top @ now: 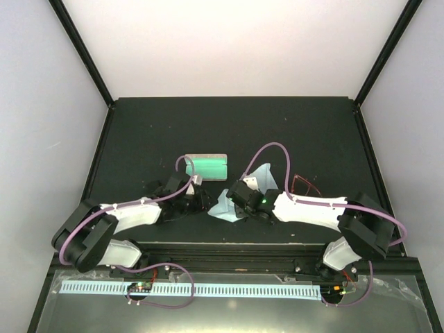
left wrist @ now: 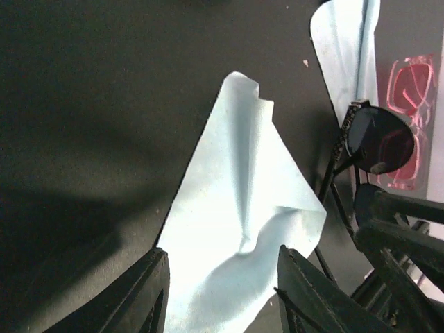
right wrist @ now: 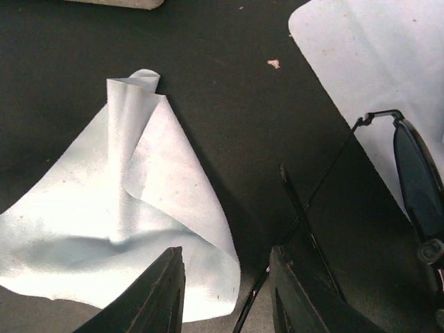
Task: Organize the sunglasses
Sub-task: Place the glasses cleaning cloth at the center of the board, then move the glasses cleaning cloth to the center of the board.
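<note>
The black sunglasses (left wrist: 378,139) lie unfolded on the dark mat, one dark lens (right wrist: 416,180) at the right edge of the right wrist view and their thin temples crossing beside my right gripper's right finger. The red sunglasses (top: 304,186) lie further right, and show pink (left wrist: 409,90) behind the black pair. My right gripper (right wrist: 225,277) stands open over the edge of a crumpled light blue cloth (right wrist: 118,208), holding nothing. My left gripper (left wrist: 222,277) is open too, its fingers on either side of the same cloth (left wrist: 236,208).
A second light blue cloth (top: 260,177) lies flat behind the black pair. An open case with a green lining (top: 208,165) sits just beyond the left gripper. Both grippers meet close together near the table's front middle.
</note>
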